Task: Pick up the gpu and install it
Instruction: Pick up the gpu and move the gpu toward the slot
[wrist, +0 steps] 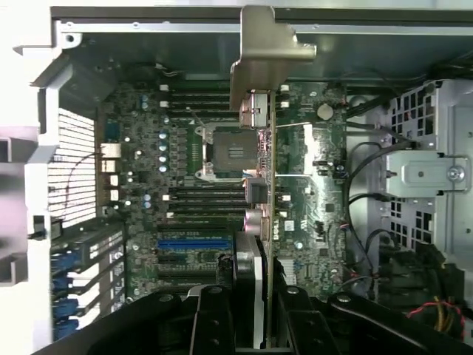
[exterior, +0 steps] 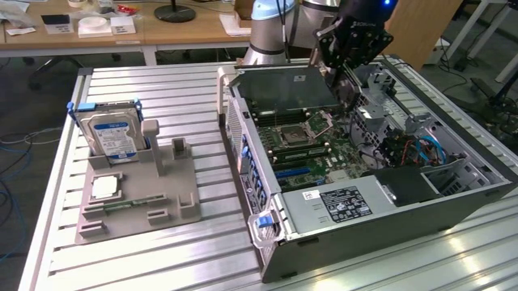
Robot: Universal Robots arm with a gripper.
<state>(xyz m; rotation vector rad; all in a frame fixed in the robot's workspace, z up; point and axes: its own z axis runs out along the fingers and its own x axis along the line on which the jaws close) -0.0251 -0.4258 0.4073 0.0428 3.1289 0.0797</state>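
While the hand (exterior: 350,57) hangs over the far end of the open computer case (exterior: 486,182), its fingers (wrist: 214,325) are closed on the gpu (wrist: 259,192), one on each face of the card. Held on edge, the gpu sits above the motherboard (wrist: 185,148), its silvery bracket end toward the case's far wall; whether it touches the board I cannot tell. Well apart, at the exterior view's left, the hard drive (exterior: 113,133) stands in a grey holder (exterior: 174,200) on the slatted surface (exterior: 162,85), with a small silver chip (exterior: 105,188) just nearer.
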